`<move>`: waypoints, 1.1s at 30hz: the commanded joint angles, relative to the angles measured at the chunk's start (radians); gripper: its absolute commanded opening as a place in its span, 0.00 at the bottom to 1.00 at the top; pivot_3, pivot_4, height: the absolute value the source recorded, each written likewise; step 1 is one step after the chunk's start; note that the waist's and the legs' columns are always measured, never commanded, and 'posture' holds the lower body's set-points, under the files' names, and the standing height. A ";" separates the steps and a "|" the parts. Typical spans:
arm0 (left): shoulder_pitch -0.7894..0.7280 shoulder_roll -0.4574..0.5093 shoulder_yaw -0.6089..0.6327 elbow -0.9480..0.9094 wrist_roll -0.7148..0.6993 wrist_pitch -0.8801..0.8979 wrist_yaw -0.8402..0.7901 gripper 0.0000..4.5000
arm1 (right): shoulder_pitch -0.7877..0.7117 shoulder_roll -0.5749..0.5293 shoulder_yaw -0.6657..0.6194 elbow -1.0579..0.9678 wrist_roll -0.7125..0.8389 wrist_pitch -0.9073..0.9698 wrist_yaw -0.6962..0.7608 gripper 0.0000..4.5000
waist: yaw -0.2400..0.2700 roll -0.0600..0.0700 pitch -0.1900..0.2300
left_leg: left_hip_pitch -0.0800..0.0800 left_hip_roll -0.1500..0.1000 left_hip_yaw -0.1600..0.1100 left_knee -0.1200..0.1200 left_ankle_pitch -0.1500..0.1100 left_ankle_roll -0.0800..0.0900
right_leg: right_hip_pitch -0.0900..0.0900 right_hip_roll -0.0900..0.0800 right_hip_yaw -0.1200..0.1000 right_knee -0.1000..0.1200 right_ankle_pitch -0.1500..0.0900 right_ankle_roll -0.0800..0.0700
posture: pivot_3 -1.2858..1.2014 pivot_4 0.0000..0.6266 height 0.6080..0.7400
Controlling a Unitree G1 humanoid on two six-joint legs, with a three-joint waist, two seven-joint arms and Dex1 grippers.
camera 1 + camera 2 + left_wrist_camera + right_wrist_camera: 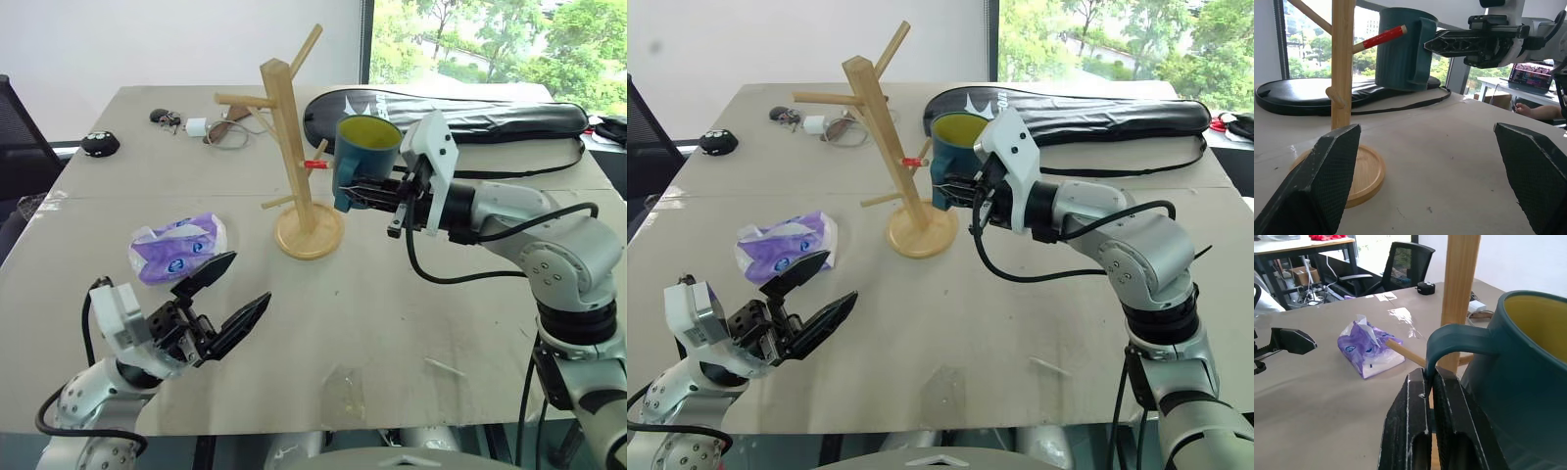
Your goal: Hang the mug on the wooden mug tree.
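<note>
- The right gripper [364,192] has its fingers [1415,431] clenched on the lower part of the loop handle [1459,340] of the mug [364,157], holding it upright in the air, mouth up, above the worktop [392,323].
- Just past those fingers, on the handle's side, is the wooden mug tree [289,147]; its red-tipped peg [1382,37] slants up toward the mug and, in the left wrist view, ends right by the handle.
- In the right wrist view the loop's opening frames the post and a bare peg behind it; whether any peg has entered the loop, I cannot tell.
- My reading: the peg's long axis must line up with the loop, then the mug slides along it.
- The left gripper [227,299] hovers well apart, fingers released and empty, just beside a purple tissue pack [176,247].
</note>
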 commanded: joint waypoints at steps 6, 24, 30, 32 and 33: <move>0.098 -0.007 0.136 0.015 -0.117 -0.075 -0.123 1.00 | -0.076 0.042 0.011 0.007 0.000 -0.008 0.002 0.01 | -0.002 0.000 0.000 | 0.000 0.000 0.000 0.000 0.000 0.000 | 0.000 0.000 0.000 0.000 0.000 0.000 | 0.52 0.24 1.00; -0.026 0.234 0.294 0.198 -0.237 0.102 -0.229 1.00 | -0.142 0.068 0.075 0.082 -0.072 -0.014 0.031 0.01 | -0.026 -0.001 0.000 | 0.000 0.000 0.000 0.000 0.000 0.000 | -0.001 0.000 -0.001 0.001 0.000 0.000 | 0.52 0.24 1.00; -0.063 0.230 0.283 0.215 -0.212 0.107 -0.243 1.00 | -0.152 0.072 0.134 0.102 -0.128 -0.059 0.058 0.01 | -0.028 -0.001 -0.001 | 0.000 0.000 0.000 0.000 0.000 0.000 | -0.002 0.000 -0.001 0.001 0.000 0.000 | 0.52 0.24 1.00; -0.068 0.225 0.280 0.214 -0.208 0.110 -0.243 1.00 | -0.152 0.078 0.141 0.109 -0.142 -0.072 0.063 0.13 | -0.027 -0.001 -0.001 | 0.000 0.000 0.000 0.000 0.000 0.000 | -0.002 0.000 -0.001 0.001 0.000 0.000 | 0.52 0.24 1.00; -0.070 0.223 0.280 0.213 -0.207 0.111 -0.244 1.00 | -0.151 0.075 0.146 0.108 -0.149 -0.078 0.070 0.18 | -0.027 -0.001 -0.001 | 0.000 0.000 0.000 0.000 0.000 0.000 | -0.002 0.000 -0.001 0.001 0.000 0.000 | 0.52 0.24 1.00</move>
